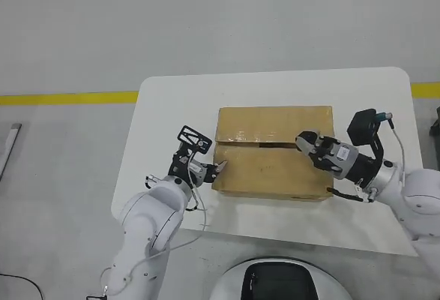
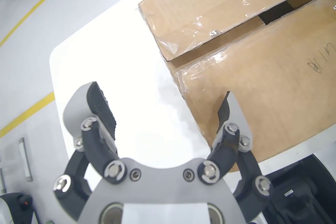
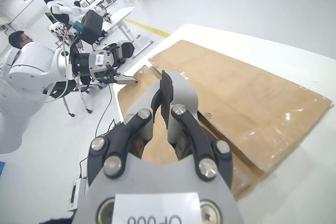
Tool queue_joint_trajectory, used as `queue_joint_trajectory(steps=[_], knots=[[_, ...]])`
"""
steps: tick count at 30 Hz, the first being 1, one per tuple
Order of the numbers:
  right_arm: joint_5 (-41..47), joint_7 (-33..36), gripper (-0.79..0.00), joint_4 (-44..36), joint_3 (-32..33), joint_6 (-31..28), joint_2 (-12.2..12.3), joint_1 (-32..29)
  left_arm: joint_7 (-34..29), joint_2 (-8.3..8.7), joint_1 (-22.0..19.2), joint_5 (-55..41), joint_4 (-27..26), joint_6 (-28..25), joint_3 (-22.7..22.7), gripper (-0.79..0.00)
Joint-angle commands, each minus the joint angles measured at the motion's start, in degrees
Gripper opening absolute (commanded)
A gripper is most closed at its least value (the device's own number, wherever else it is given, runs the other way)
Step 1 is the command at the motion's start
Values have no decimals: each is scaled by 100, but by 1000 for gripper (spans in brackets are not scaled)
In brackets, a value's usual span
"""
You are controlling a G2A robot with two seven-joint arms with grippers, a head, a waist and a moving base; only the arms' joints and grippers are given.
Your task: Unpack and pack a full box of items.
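Closest in, my left gripper (image 2: 160, 88) stands with its fingers spread wide at the near left corner of the cardboard box (image 2: 262, 64). One finger is over the box's top and the other over bare worktop (image 2: 105, 51); I cannot tell whether either touches. My right gripper (image 3: 165, 75) has its fingers pressed together on nothing, low over the right part of the seam between the two top flaps. Both flaps lie flat, with a dark slit open partway along the seam and clear tape clinging to its edges. The box sits in the middle of the white worktop. A yellow line (image 1: 55, 97) crosses the grey floor beyond.
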Motion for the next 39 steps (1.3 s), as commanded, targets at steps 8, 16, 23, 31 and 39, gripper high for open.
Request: queue_joint_trajectory(steps=[8, 16, 23, 31, 39], knots=[[-1422, -572, -785, 196, -645, 579, -101, 240, 20, 33, 10, -60, 31, -50, -74, 0], [-1897, -535, -785, 574, -1263, 1021, -220, 536, 39, 58, -8, -37, 73, -64, -87, 0], [-1868, -454, -785, 721, -1382, 1181, -277, 633, 46, 75, -42, 21, 89, -60, -58, 0], [-1897, -839, -785, 301, -1159, 889, -286, 587, 33, 96, -30, 35, 75, -32, -60, 0], [-2516, -660, -785, 601, -1205, 1233, -326, 856, 10, 116, 11, 12, 25, -15, -61, 0]])
